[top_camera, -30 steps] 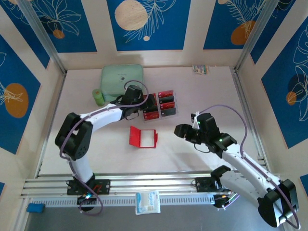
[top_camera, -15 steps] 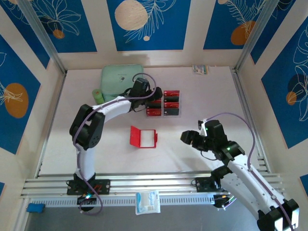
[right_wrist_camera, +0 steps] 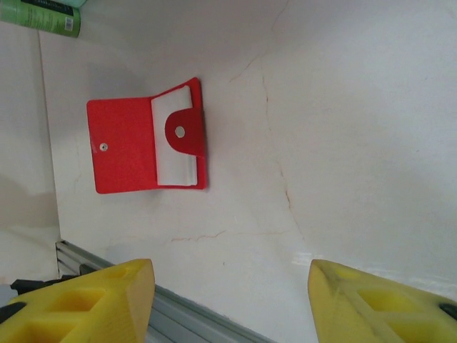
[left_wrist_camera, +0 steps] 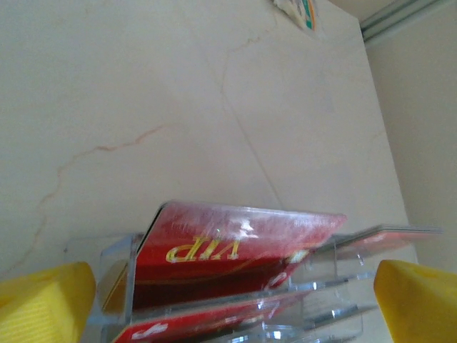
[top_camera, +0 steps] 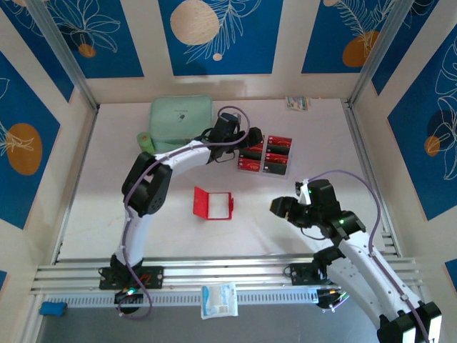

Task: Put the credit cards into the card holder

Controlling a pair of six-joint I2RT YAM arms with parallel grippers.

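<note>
Far middle of the tabletop: credit cards slotted in a clear rack, left hand spread wide right at them. Likely thin, stiff, slick and light, so best pinched gently by an exposed edge. Nearer, leftward: card holder lying open, probably floppy. Right hand half-spread, pinching nothing.

We can read only the gold letters "VIP", upside down to the left wrist camera, on the nearest red credit card in the clear rack; that rack's other cards' markings stay illegible.
</note>
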